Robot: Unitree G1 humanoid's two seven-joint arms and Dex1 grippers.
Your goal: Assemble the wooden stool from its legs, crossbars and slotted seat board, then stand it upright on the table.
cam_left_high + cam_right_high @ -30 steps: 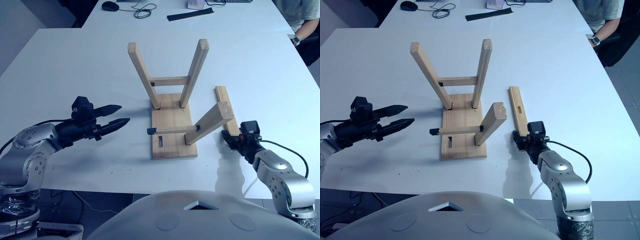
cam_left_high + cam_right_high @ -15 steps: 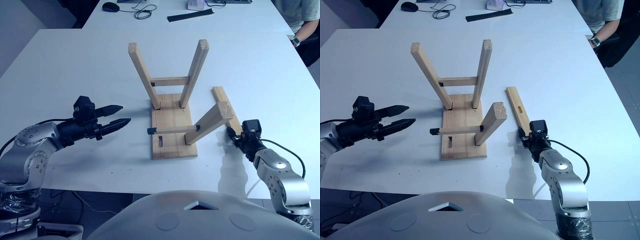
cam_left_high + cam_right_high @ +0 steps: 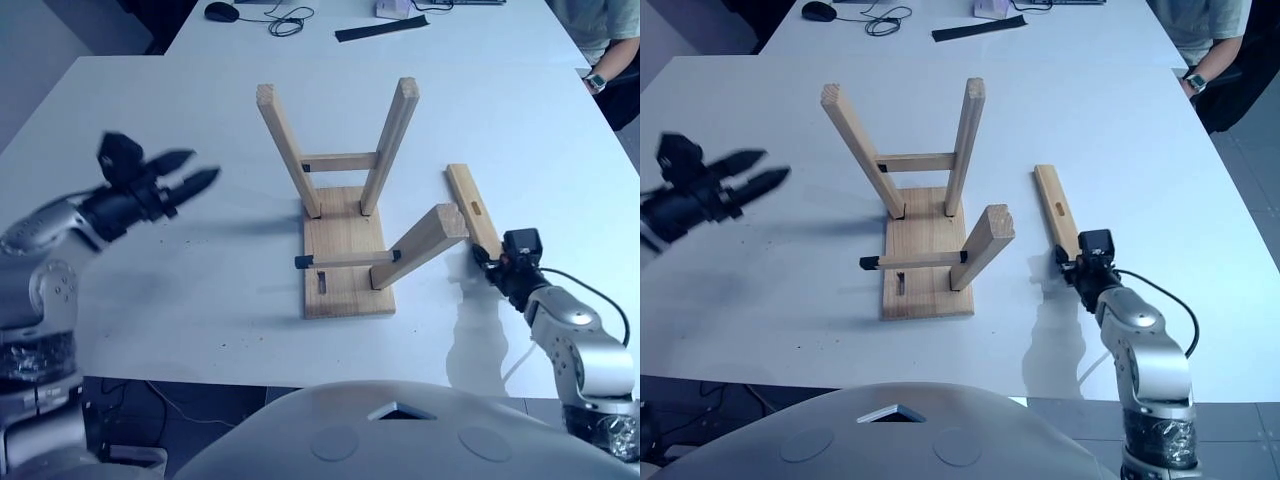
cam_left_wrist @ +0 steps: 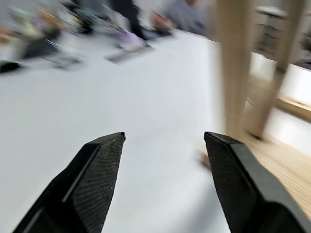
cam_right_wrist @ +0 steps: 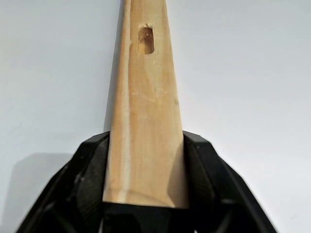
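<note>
From the head we see the seat board [image 3: 350,300] flat on the table [image 3: 200,290], with two legs [image 3: 288,150] upright, a crossbar [image 3: 340,161] between them and a third leg [image 3: 418,245] leaning. Left wrist view: our left gripper [image 4: 164,136] hangs spread wide above the table. Right wrist view: our right gripper [image 5: 146,138] is clenched on the loose slotted leg [image 5: 146,87] — right of the board.

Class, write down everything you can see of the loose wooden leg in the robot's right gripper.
The loose leg is a pale wooden bar, square-cut, with one oval slot in its upper face. The right gripper clamps its near end from both sides. It points away from the robot, right of the seat board, apart from it.
</note>
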